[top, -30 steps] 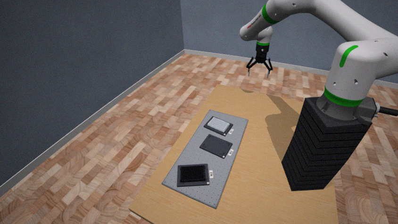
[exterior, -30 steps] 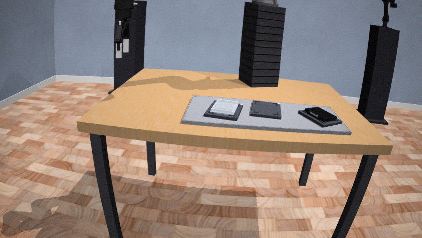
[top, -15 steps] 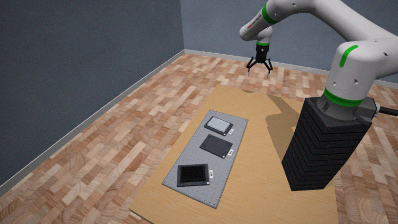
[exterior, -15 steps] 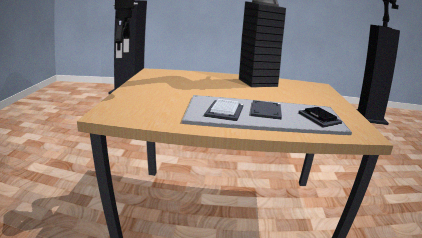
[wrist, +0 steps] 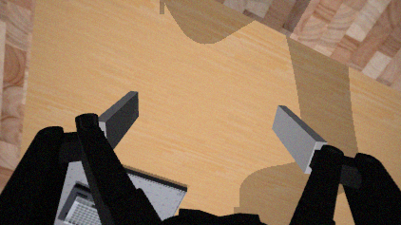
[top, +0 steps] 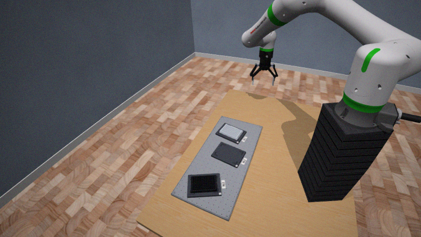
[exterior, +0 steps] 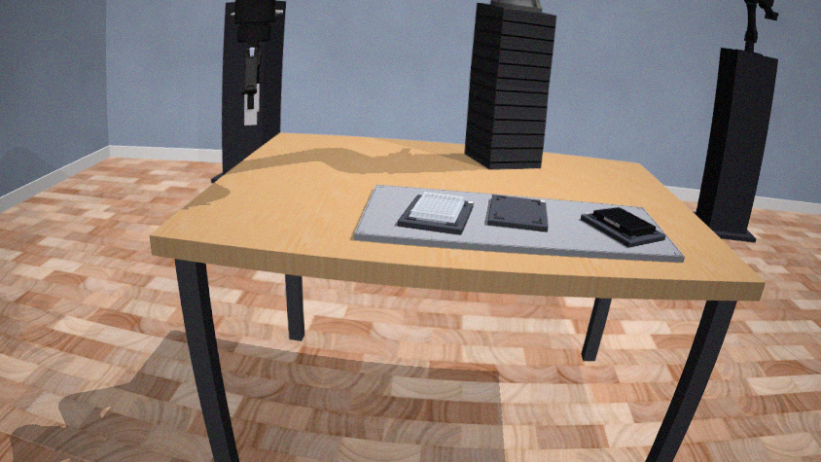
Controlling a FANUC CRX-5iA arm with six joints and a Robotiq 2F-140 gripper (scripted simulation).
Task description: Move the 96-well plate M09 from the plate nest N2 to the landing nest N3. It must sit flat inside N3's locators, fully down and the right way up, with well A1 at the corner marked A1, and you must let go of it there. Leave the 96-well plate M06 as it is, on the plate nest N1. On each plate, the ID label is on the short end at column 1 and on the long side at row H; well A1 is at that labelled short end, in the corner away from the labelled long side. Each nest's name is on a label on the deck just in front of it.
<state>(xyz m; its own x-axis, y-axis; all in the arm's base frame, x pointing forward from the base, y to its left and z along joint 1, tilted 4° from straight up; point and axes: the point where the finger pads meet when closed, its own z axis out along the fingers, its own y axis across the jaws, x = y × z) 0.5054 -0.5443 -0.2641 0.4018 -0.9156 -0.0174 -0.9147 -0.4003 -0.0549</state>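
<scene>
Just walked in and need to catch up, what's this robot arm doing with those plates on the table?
Nothing is being handled yet. The white-and-green arm's black pincer hangs open and empty, high above the far end of the wooden table. The black 96-well plate M09 sits in its nest N2 at the near end of the grey deck. The dark landing nest N3 in the middle holds no plate. The clear 96-well plate M06 rests on nest N1, untouched.
</scene>
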